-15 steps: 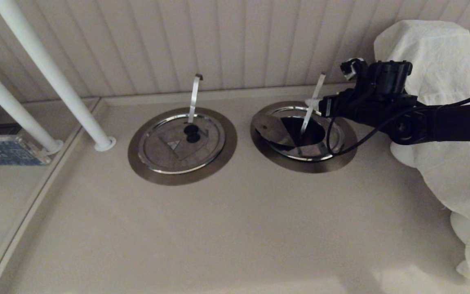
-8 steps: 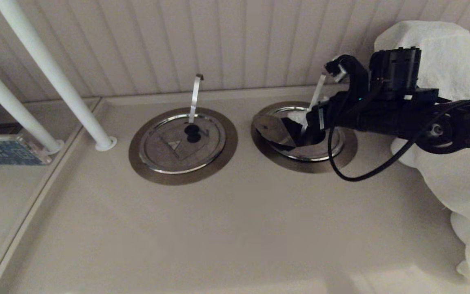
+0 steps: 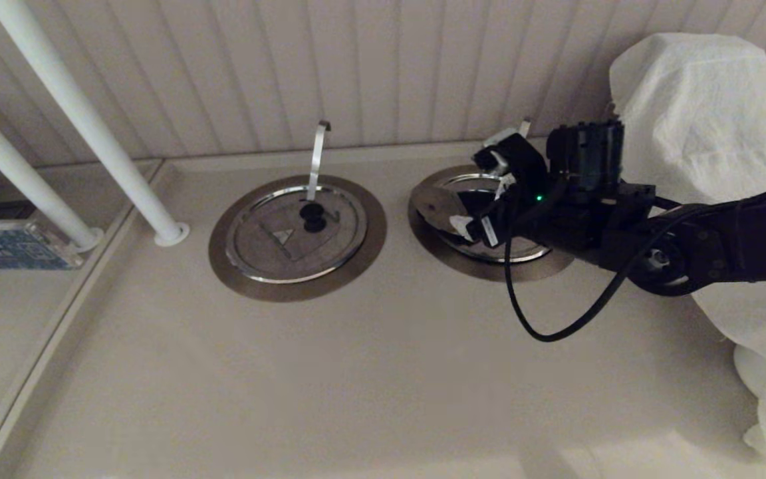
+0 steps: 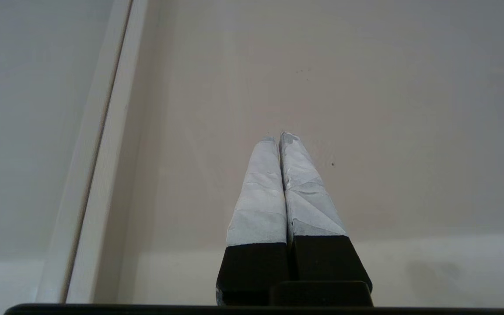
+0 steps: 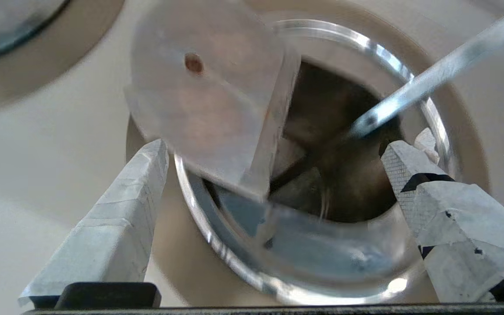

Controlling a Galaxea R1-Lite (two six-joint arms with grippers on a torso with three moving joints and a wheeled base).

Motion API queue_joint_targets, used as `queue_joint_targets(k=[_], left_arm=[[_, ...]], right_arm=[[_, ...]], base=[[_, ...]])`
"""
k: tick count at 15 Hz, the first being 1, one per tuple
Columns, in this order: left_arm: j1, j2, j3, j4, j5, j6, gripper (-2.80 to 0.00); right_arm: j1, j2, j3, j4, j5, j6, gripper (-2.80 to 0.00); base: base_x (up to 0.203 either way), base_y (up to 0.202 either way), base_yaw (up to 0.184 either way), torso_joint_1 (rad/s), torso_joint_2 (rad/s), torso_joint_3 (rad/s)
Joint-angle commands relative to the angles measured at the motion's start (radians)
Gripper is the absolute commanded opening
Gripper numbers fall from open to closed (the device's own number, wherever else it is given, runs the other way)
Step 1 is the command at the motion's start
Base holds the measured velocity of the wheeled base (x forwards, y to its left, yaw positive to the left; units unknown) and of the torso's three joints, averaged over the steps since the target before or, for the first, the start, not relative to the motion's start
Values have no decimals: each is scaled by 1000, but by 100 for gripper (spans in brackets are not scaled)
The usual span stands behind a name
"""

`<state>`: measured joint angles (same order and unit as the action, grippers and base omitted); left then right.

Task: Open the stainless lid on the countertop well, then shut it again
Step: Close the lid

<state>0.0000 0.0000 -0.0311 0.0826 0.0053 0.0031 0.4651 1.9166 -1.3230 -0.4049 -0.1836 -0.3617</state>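
Observation:
The stainless lid (image 3: 437, 205) on the right-hand countertop well (image 3: 489, 269) has its wedge flap (image 5: 208, 96) folded back, baring the dark hole. The rest of the lid (image 5: 322, 253) lies flat in the rim. The leaning utensil handle (image 5: 435, 72) rises out of the opening; only its tip (image 3: 524, 126) shows in the head view. My right gripper (image 3: 486, 189) hovers open over the opening (image 5: 276, 148), one finger on each side, gripping nothing. The black knob is hidden. My left gripper (image 4: 279, 136) is shut over bare counter and is out of the head view.
The twin lid (image 3: 296, 233) with its hooked upright handle (image 3: 316, 156) lies shut to the left. Two white poles (image 3: 84, 126) slant at far left. A white cloth (image 3: 722, 133) covers something at right. A black cable (image 3: 556, 326) loops below my right arm.
My right gripper has swung from beside the utensil handle to the left over the open well. The flap has stayed folded back.

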Motion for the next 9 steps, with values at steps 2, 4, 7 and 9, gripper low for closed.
queue_joint_targets(k=[2, 4, 7, 9], left_arm=[[0, 0, 0, 0, 1, 0, -280], [0, 0, 0, 0, 1, 0, -280], [0, 0, 0, 0, 1, 0, -280], [0, 0, 0, 0, 1, 0, -280]], right_arm=[[32, 40, 19, -59, -49, -41, 0], [63, 66, 25, -98, -95, -65, 0], [91, 61, 56, -114, -100, -79, 0], [93, 67, 56, -115, -100, -79, 0]], base=[[0, 0, 0, 0, 0, 0], [0, 0, 0, 0, 0, 0], [0, 0, 0, 0, 0, 0], [0, 0, 0, 0, 0, 0]])
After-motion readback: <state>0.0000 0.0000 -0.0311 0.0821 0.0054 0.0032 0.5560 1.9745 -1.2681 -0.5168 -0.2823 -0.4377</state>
